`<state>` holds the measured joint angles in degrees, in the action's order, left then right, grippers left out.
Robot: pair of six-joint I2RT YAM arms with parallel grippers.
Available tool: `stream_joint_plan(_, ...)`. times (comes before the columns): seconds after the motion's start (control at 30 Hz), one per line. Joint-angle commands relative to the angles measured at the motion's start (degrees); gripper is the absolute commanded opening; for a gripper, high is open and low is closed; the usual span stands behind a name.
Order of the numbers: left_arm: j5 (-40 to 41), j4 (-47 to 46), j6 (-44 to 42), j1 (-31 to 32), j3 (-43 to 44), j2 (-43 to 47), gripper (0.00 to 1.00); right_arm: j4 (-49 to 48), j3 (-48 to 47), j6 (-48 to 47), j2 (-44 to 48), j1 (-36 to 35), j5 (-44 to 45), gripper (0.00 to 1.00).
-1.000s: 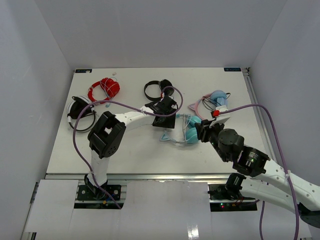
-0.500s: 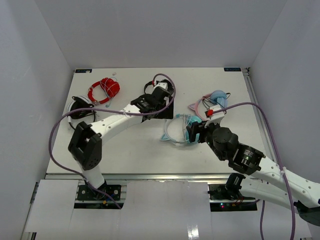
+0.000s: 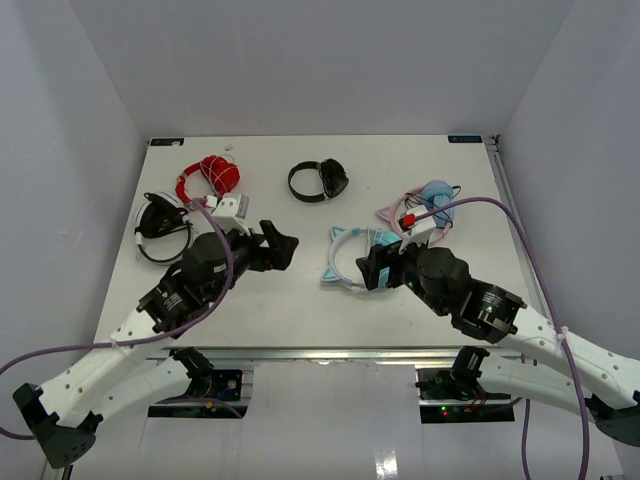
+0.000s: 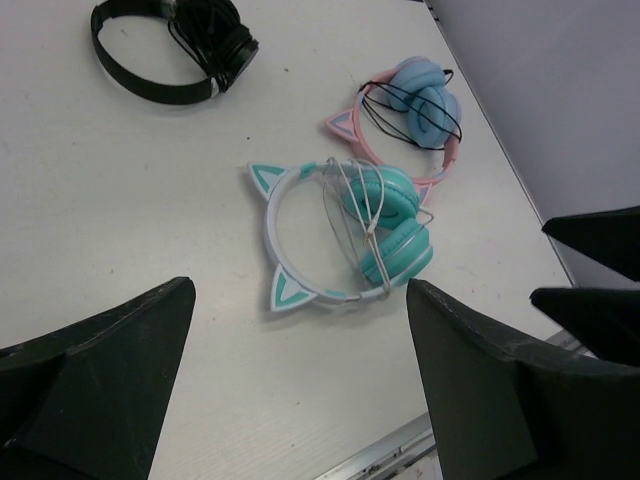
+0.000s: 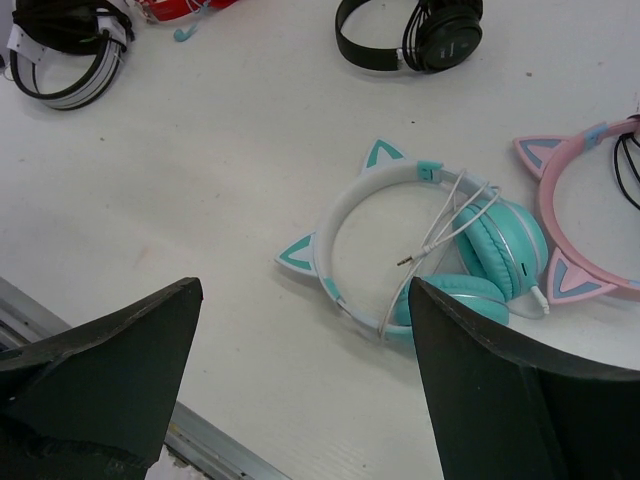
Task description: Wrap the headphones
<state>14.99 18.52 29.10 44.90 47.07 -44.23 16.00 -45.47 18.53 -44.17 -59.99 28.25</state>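
Withdrawn left tool (image 3: 281,245), cable-wrapped teal headphones (image 5: 495,248) flat

Top view high behind arms (image 3: 130,340), wrist views tilted down, seemingly near, sharing the headphones (image 4: 385,205)

Top view, centred on the headphones (image 5: 497,247): bare bench (image 3: 300,305) from 6 to 8 o'clock. Left fingers (image 3: 284,248) at 9. Black headphones (image 3: 330,179) at 11, well apart. Pink-banded headphones (image 3: 434,195) at 2, near. Right fingers (image 3: 369,268) overlap the 4 o'clock side.
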Motion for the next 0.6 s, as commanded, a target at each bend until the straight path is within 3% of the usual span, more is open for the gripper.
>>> stream_joint_plan(0.0,1.45,-5.34,1.38,0.28,-8.71,7.07,0.98,-0.27,1.28,3.8,1.94,0.14,3.62,0.9)
stream_joint_plan(0.17,-3.21,-12.87,0.03,0.28,-15.58,10.59,0.98,-0.44,2.52,3.43,2.68,0.22,5.3,0.9)
stream_joint_plan(0.57,-4.0,-14.5,-1.06,0.35,-16.94,11.41,0.98,-1.54,4.63,3.35,3.34,0.13,5.49,0.9)
